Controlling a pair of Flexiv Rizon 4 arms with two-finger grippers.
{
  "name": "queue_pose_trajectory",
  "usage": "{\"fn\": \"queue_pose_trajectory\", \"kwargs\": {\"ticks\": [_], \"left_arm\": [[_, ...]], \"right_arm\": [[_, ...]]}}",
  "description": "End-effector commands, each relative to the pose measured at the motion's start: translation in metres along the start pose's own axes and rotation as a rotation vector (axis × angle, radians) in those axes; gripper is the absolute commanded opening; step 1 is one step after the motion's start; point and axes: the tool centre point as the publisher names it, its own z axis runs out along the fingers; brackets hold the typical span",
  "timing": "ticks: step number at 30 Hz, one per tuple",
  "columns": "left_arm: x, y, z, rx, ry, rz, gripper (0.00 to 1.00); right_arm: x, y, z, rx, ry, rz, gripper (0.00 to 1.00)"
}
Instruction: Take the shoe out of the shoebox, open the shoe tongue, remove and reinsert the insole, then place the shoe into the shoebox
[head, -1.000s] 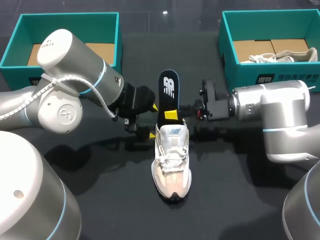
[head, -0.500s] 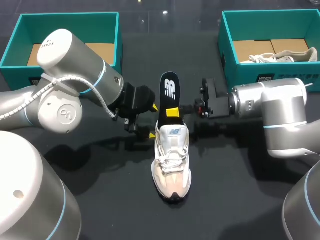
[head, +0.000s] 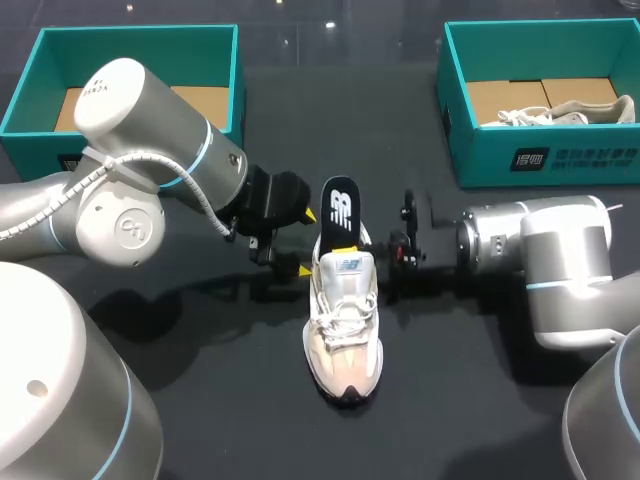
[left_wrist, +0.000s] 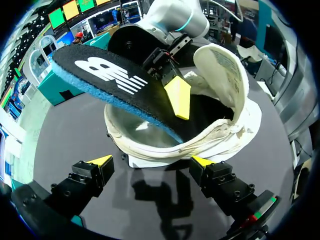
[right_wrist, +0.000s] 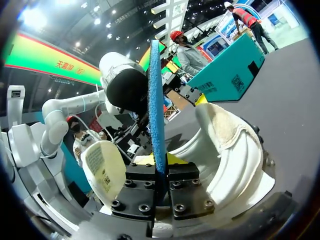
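the white sneaker (head: 345, 320) sits mid-table on the black table (head: 470, 400), toe nearest, heel away; its tongue (left_wrist: 222, 67) stands lifted, leaving the opening free; at the heel the left gripper (left_wrist: 152, 161) waits with fingers spread wide, the heel counter just ahead of them and untouched; the right gripper (right_wrist: 159, 182) is clenched on the edge of the black-and-blue insole (head: 341, 205), whose front end slants down inside the shoe while its back end rises over the collar; the step looks to be working the insole through the opening; it is best moved along the shoe's length, low and straight, as the foam would likely buckle if forced; closing the left fingers on the heel should stop the light shoe sliding or tipping; beyond, a teal shoebox (head: 135, 35) shows only cardboard, well apart from a second shoebox (head: 540, 160) holding another shoe (head: 560, 112).
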Motion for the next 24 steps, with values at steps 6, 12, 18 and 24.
{"fn": "queue_pose_trajectory", "kwargs": {"ticks": [6, 12, 18, 24], "left_arm": [[0.0, 0.0, 0.001, 0.001, 0.0, 0.001, 1.0], [0.0, 0.0, 0.001, 0.001, 0.0, 0.001, 1.0], [0.0, 0.0, 0.001, 0.001, 0.0, 0.001, 1.0], [0.0, 0.0, 0.001, 0.001, 0.0, 0.001, 1.0]], "right_arm": [[0.01, 0.003, 0.004, 0.001, -0.019, -0.029, 0.29], [0.012, 0.022, 0.004, 0.032, -0.017, -0.087, 0.31], [0.013, 0.038, 0.002, 0.06, -0.02, -0.126, 0.29], [0.007, 0.05, -0.001, 0.074, -0.025, -0.131, 0.17]]}}
